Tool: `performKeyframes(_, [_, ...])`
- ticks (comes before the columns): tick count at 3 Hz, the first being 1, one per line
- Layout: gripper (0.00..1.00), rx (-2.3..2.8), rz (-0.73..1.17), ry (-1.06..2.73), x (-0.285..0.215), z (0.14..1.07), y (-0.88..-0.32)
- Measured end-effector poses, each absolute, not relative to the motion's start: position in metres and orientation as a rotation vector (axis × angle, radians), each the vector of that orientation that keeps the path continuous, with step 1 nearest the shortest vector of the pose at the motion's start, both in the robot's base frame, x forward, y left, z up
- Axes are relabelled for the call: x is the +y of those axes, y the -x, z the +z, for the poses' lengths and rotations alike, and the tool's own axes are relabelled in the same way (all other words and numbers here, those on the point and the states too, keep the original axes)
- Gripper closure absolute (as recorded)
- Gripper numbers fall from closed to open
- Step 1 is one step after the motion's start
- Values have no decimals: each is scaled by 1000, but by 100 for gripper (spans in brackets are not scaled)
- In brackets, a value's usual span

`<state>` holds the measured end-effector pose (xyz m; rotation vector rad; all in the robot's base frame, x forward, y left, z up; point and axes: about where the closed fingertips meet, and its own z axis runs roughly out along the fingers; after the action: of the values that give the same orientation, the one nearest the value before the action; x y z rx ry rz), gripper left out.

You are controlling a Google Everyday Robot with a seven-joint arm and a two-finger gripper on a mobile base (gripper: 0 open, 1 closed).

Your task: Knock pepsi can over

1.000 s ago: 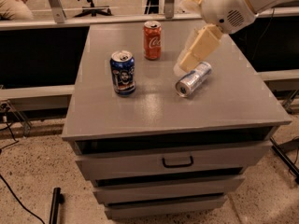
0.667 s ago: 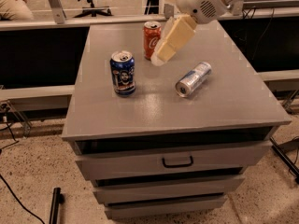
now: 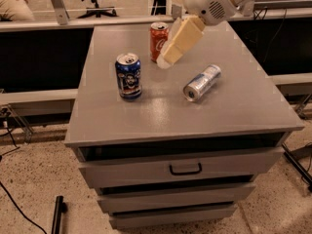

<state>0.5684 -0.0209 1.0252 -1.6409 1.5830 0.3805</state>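
The tool [image 3: 165,60] hovers right of the upright pepsi can [image 3: 128,76], empty; it is fully open; it should push leftward, high on the can.

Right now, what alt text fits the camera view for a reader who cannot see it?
A robot's cream hand hangs above a grey drawer cabinet, its tip close by an upright red cola can and to the right of the upright blue pepsi can, not touching it. A silver can lies on its side further right.
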Motion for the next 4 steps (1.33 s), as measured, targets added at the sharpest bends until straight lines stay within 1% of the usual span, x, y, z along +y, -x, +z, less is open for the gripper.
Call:
performKeyframes(2, [0, 1494, 631, 1471, 0, 995, -587])
performKeyframes(3, [0, 1457, 723, 1402, 10, 978, -592])
performKeyframes(4, [0, 1408, 774, 1370, 19, 966, -598])
